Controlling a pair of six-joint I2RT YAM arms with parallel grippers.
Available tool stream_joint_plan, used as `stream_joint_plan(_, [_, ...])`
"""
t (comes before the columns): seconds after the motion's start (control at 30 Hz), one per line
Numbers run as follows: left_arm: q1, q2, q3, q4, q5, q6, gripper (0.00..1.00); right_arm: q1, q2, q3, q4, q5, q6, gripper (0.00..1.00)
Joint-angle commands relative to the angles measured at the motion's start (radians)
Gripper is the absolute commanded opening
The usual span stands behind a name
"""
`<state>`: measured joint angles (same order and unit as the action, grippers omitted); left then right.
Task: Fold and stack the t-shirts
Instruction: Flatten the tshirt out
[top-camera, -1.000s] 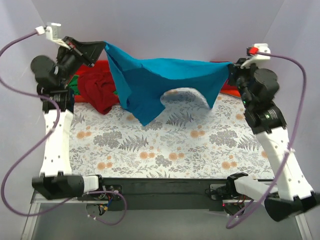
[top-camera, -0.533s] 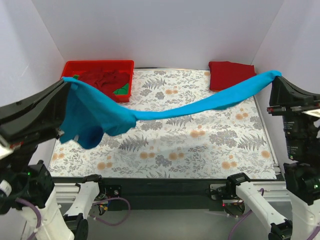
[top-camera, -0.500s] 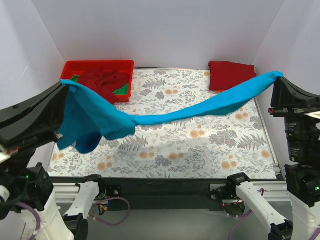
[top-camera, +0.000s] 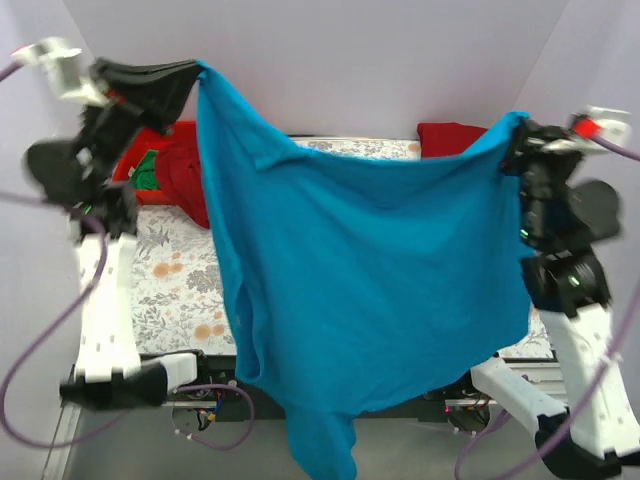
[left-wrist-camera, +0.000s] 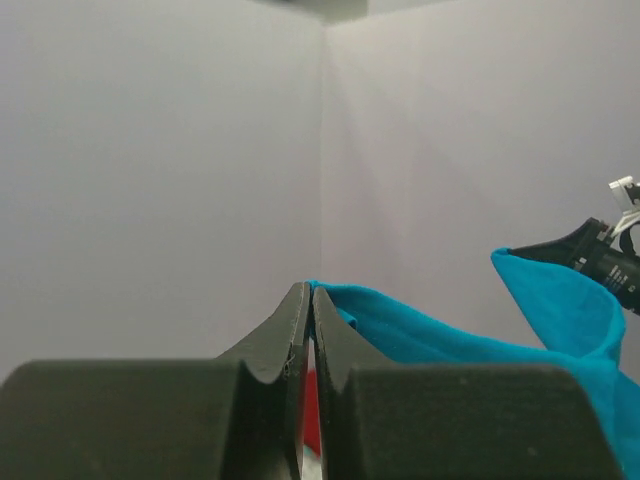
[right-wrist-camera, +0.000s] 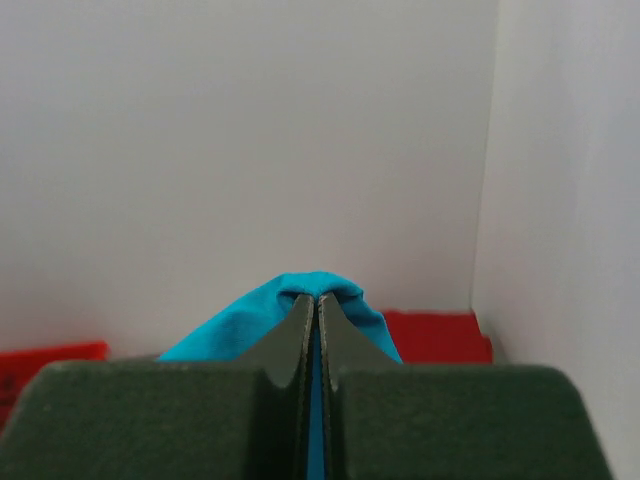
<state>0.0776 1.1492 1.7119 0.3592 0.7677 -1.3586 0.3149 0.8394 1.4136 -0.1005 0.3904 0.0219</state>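
A blue t-shirt hangs spread out in the air between my two grippers and covers most of the table in the top view. My left gripper is shut on its upper left corner, high at the back left; the cloth trails right from its tips. My right gripper is shut on the upper right corner, and the cloth bunches over its tips. A folded red t-shirt lies at the back right. Crumpled red clothes lie at the back left.
A red bin with red and green clothes stands at the back left, mostly hidden by my left arm. The flower-patterned table cover shows left of the hanging shirt. White walls close in on three sides.
Both grippers have swung up and back with the blue t-shirt. It was a stretched, twisted band high over the table; it hangs open as a wide sheet.
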Motion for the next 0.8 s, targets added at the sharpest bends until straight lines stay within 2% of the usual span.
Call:
stream_joint_plan(0.0, [-0.047,0.293,-0.181,0.099,0.03,-0.07,0.0,-0.023,0.146,-0.113,0.054,0.212,0.003,0.01])
stream_joint_plan(0.1, [-0.132,0.472,-0.172,0.058,0.005,0.012,0.0,-0.086,0.266,-0.185,0.079,0.194,0.064,0.01])
stream_joint_plan(0.13, [-0.15,0.606,-0.152,0.038,0.011,0.027,0.0,-0.135,0.297,-0.2,0.087,0.177,0.079,0.01])
stream_joint_plan(0.17, [-0.162,0.674,-0.083,0.011,0.018,0.053,0.12,-0.158,0.331,-0.226,0.093,0.148,0.096,0.01])
stream_joint_plan(0.2, [-0.182,0.738,-0.052,-0.04,0.018,0.056,0.25,-0.181,0.408,-0.231,0.091,0.131,0.119,0.15])
stream_joint_plan(0.23, [-0.186,0.873,-0.011,-0.066,0.019,0.058,0.4,-0.218,0.452,-0.231,0.091,0.111,0.128,0.34])
stream_joint_plan(0.27, [-0.191,0.924,0.032,-0.098,0.021,0.062,0.68,-0.23,0.499,-0.214,0.091,0.061,0.13,0.76])
stream_joint_plan(0.3, [-0.193,0.975,0.088,-0.132,0.025,0.073,0.83,-0.24,0.594,-0.199,0.091,0.041,0.131,0.9])
stream_joint_plan(0.33, [-0.2,1.013,0.098,-0.134,0.025,0.081,0.83,-0.244,0.639,-0.179,0.091,0.025,0.118,0.96])
stream_joint_plan(0.43, [-0.22,1.003,0.069,-0.134,-0.004,0.14,0.84,-0.244,0.739,-0.15,0.091,-0.044,0.115,0.98])
stream_joint_plan(0.6, [-0.233,0.851,-0.078,-0.12,-0.024,0.194,0.85,-0.241,0.704,-0.223,0.151,-0.218,0.148,0.98])
stream_joint_plan(0.77, [-0.242,0.68,-0.363,-0.098,-0.103,0.24,0.86,-0.203,0.623,-0.349,0.228,-0.474,0.191,0.96])
